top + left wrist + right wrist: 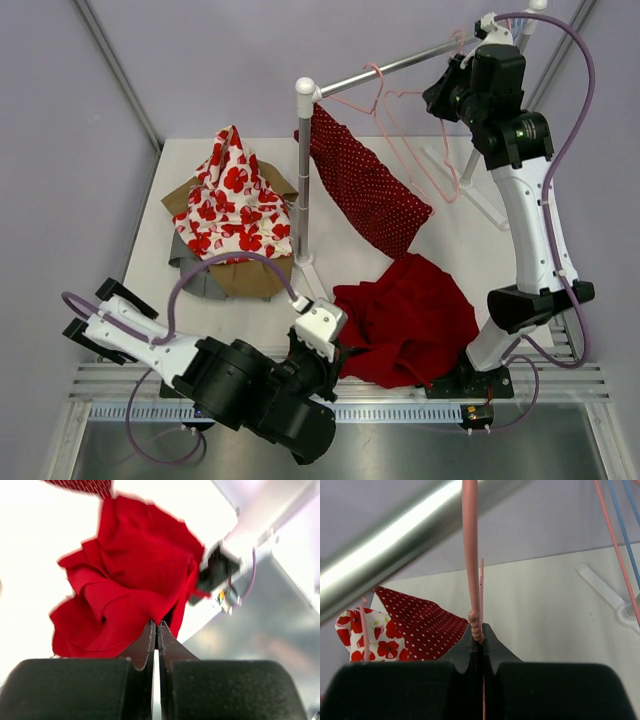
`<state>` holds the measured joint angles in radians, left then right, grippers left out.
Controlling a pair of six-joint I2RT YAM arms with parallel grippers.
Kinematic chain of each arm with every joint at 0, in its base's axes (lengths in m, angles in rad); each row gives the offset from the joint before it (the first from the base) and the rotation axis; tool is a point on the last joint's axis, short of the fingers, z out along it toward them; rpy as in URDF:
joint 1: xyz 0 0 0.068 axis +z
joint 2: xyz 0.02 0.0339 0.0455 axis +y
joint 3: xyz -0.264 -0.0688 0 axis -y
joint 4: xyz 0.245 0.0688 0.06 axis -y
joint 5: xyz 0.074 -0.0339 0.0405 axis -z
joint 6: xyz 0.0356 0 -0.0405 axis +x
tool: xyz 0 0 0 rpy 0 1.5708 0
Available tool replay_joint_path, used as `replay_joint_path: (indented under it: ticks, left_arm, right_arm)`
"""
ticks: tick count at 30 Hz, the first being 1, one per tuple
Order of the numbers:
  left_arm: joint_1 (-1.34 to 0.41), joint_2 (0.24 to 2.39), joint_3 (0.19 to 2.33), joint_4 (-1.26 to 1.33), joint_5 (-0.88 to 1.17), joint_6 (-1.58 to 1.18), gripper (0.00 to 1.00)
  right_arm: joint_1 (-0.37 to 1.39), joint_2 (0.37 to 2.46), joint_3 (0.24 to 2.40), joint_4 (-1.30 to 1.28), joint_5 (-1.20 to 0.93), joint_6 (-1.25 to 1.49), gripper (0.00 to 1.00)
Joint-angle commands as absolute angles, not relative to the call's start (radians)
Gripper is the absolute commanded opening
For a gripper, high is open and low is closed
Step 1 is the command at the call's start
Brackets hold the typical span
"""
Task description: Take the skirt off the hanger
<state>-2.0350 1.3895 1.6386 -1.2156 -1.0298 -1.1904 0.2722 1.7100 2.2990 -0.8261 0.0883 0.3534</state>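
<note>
1. Your right gripper is clamped on the neck of a pink hanger just under the rail, probably to steady it while cloth pulls free.
2. The red skirt hangs from your left gripper over the table, off that hanger. Your left gripper has its jaws together at the skirt's edge.
3. A dotted skirt hangs by the post and a floral cloth lies well to the left. Neither blocks you.

A crumpled garment hangs from the left gripper right of the rack post, a clothes pile left.
</note>
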Motion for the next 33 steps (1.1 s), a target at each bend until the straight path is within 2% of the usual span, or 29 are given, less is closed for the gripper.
replay_joint_path:
  ticks: [1,2,4,6,7,9,10,12,13,15,17,19,21,26,29,31,32,33]
  left_arm:
    - [-2.010,1.345,1.788,-1.520,-1.250,-1.316,0.00]
    - [-1.988,1.318,1.799,-1.540,-1.256,-1.299,0.00]
    - [-1.918,1.281,1.807,-1.508,-1.267,-1.174,0.00]
    - [-1.876,1.215,1.804,-1.389,-1.275,-1.051,0.00]
    - [-1.838,1.192,1.802,-1.338,-1.284,-0.917,0.00]
    - [-1.772,1.120,1.804,-1.179,-1.293,-0.774,0.00]
    - [-1.744,1.097,1.802,-1.111,-1.292,-0.609,0.00]
    - [-1.666,1.024,1.786,-0.874,-1.278,-0.432,0.00]
    - [-1.643,0.999,1.775,-0.785,-1.272,-0.240,0.00]
    - [-1.599,0.970,1.785,-0.564,-1.279,-0.074,0.00]
    - [-1.582,0.966,1.796,-0.407,-1.302,0.209,0.00]
    - [-1.557,0.963,1.784,-0.113,-1.310,0.513,0.00]
    - [-1.540,0.966,1.795,0.066,-1.281,0.644,0.00]
    - [-1.536,1.026,1.908,0.109,-1.243,0.825,0.00]
    - [-1.496,1.116,1.917,0.006,-1.241,0.857,0.00]
    - [-1.311,1.178,1.936,-0.183,-1.221,0.791,0.00]
    - [-1.310,1.178,1.940,-0.184,-1.204,0.761,0.00]
    - [-1.202,1.222,1.944,-0.262,-1.180,0.720,0.00]
  right_arm:
    - [0.273,1.577,2.171,-0.695,0.115,0.322,0.03]
    - [0.273,1.553,2.157,-0.698,0.127,0.312,0.06]
    - [0.275,1.528,2.134,-0.706,0.140,0.304,0.18]
    - [0.273,1.510,2.117,-0.715,0.158,0.291,0.35]
    - [0.275,1.500,2.106,-0.712,0.164,0.290,0.53]
    - [0.273,1.468,2.076,-0.706,0.182,0.285,0.74]
    - [0.273,1.457,2.066,-0.703,0.187,0.285,0.88]
    - [0.275,1.431,2.040,-0.704,0.202,0.285,0.97]
    - [0.273,1.413,2.033,-0.704,0.207,0.284,1.00]
    - [0.275,1.394,2.005,-0.701,0.229,0.281,0.99]
    - [0.273,1.361,1.985,-0.692,0.248,0.275,0.99]
    - [0.275,1.336,1.954,-0.683,0.255,0.275,0.99]
    - [0.275,1.304,1.924,-0.661,0.253,0.276,0.99]
    - [0.275,1.287,1.914,-0.673,0.213,0.282,0.99]
    - [0.273,1.289,1.921,-0.686,0.178,0.279,1.00]
    - [0.273,1.289,1.918,-0.687,0.161,0.278,0.99]
    - [0.273,1.289,1.921,-0.687,0.155,0.275,0.99]
    - [0.273,1.289,1.921,-0.690,0.147,0.273,0.99]
